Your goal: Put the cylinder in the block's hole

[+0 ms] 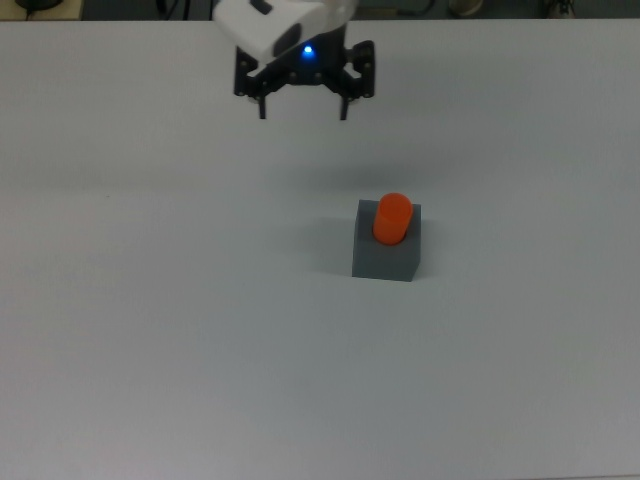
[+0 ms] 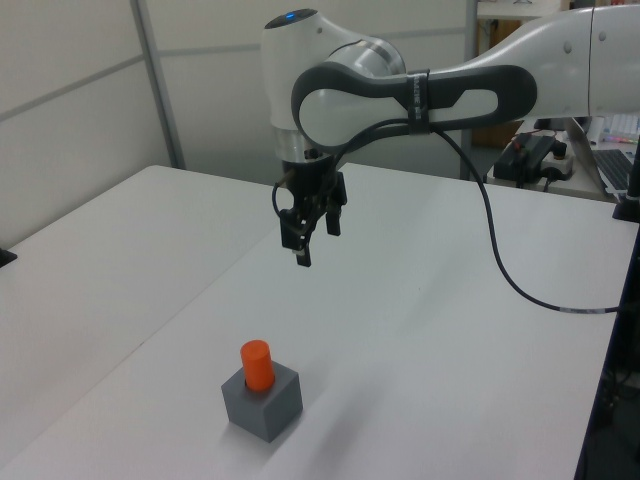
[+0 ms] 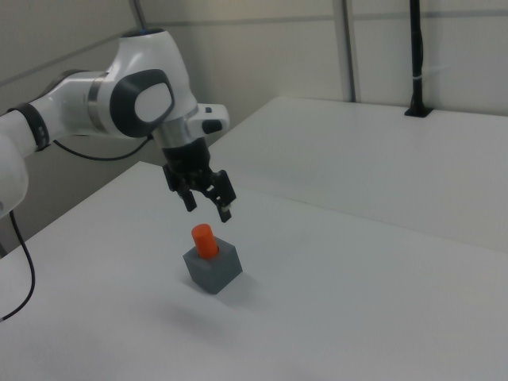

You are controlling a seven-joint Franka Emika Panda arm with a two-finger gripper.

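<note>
Cylinder (image 1: 393,219) seemingly socketed in block (image 1: 387,255); gripper (image 1: 303,104) well apart.

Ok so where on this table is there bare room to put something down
Nearly everywhere. The white table is bare on all sides of the block, which holds the cylinder. The one occupied patch is the block itself. The open end effector hangs above the far side, toward the top view's top.

White table (image 1: 150,330) filled the top view, surface matte. Grey wall panels (image 2: 80,90) stood behind it in the left view. A black cable (image 2: 500,280) hung over the tabletop. A black post (image 3: 416,55) stood on the far table edge.
</note>
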